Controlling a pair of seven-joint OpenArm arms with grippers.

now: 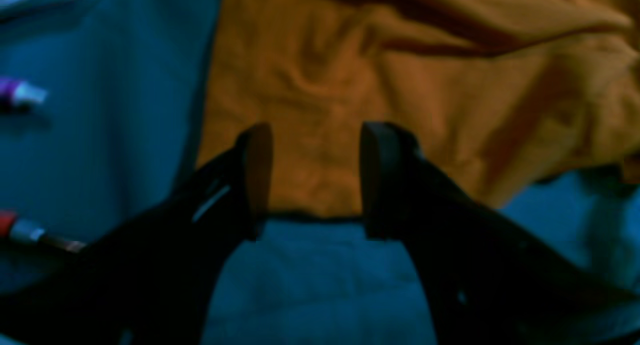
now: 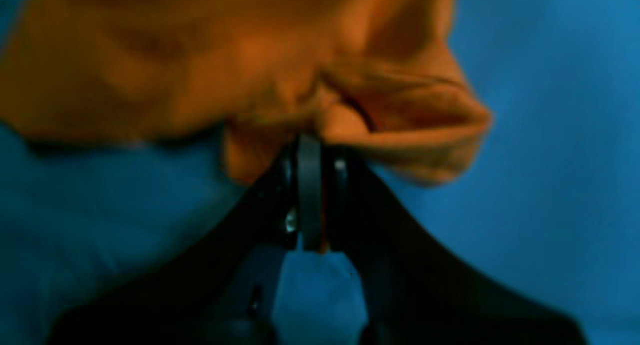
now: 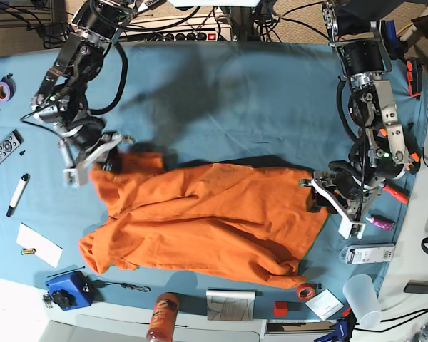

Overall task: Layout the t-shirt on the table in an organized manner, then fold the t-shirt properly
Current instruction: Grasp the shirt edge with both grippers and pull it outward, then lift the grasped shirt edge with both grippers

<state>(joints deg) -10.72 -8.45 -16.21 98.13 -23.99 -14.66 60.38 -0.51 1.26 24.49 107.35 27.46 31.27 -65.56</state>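
The table (image 3: pixel 221 92) is the biggest thing here, spread with wrinkled teal cloth. The t-shirt (image 3: pixel 207 221) lies on its near half, rumpled, not yet laid flat. It is plain orange, soft and limp. I judge it light and floppy: it will drape and fold on itself whenever I lift it, and it may drag on the table cloth rather than slide clean. It is not fragile, so a firm pinch is fine. The best holds are edges and corners, a hem or sleeve end, not the bunched middle.

Its long axis runs side to side across the table in the base view, tilted a little. One end sits up by my right gripper (image 3: pixel 93 160), the other reaches toward my left gripper (image 3: pixel 335 196). A lobe hangs toward the near edge on the right-arm side. I cannot tell which end is collar and which is hem.

My right gripper is clenched on a bunched fold of the t-shirt; the right wrist view shows the cloth pinched between the closed jaws. My left gripper is released. Its jaws stand apart over the shirt's straight edge, which runs across just between them. That edge looks like the place to take hold next.

Small items sit around the table rim: markers, tape, a cup.
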